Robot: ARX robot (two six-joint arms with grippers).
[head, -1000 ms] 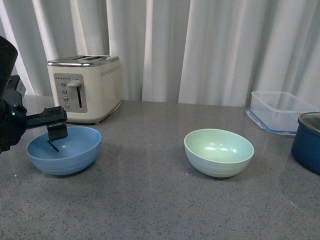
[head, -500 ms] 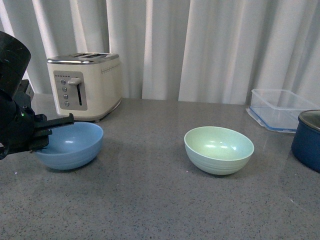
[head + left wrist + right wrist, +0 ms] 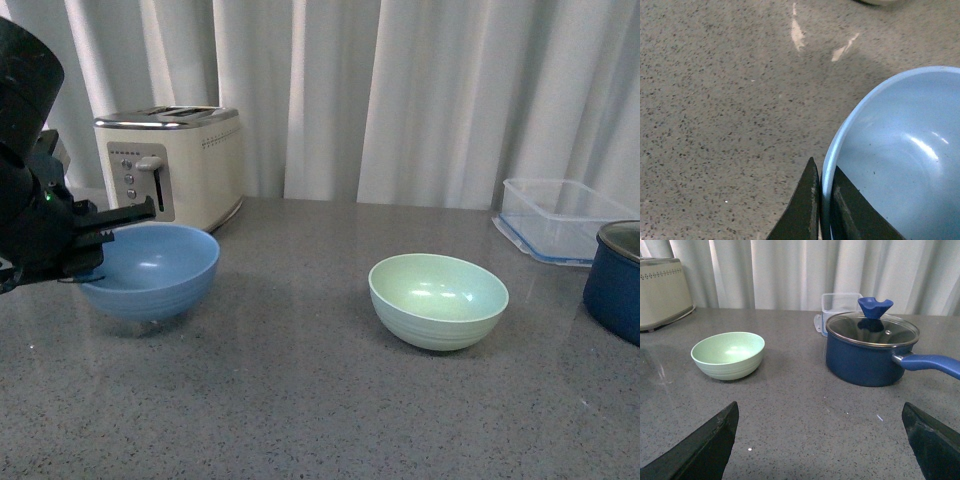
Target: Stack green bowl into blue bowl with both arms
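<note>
Left gripper (image 3: 823, 195) is clamped on the near rim of the blue bowl (image 3: 150, 270): the wrist camera shows one finger (image 3: 807, 205) outside the wall and the other inside, rim pinched between. The rest of both fingers is cut off by the frame edge. From the front, the bowl sits at the left of the grey counter (image 3: 300, 400), just in front of the cream toaster (image 3: 170, 175). There is a shadow under it, and I cannot tell whether its base touches the surface. The left arm's bulk hides the bowl's left edge. The green bowl (image 3: 438, 300) stands upright on the counter, right of centre, well apart from the blue one, with nothing touching it. The right gripper (image 3: 820, 407) shows only in its own wrist view, its fingers spread wide and empty, the green bowl beyond them. The navy pot (image 3: 615, 280) is cropped at the right edge of the front view, with the clear container (image 3: 560, 220) behind it.
</note>
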